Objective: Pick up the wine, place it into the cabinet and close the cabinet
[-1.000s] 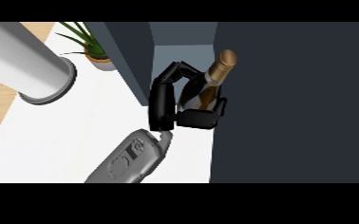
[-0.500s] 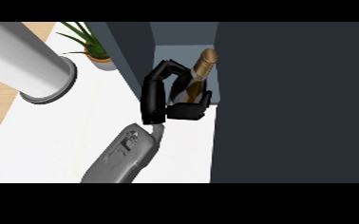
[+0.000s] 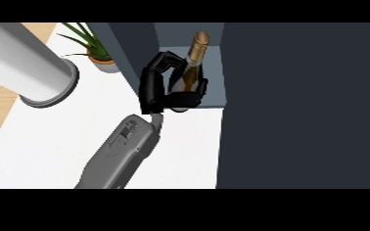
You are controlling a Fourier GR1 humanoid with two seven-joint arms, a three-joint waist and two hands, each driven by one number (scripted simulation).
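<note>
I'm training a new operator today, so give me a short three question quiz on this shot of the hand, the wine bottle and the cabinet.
1. True or false: the hand is curled round the wine bottle.
2. Where is the bottle now? A) lying flat on the white counter B) in the cabinet opening, neck tilted away from the viewer C) beside the potted plant
3. Fill in: the tall object standing at the left of the counter is a grey ____.

Key: 1 true; 2 B; 3 cylinder.
</note>
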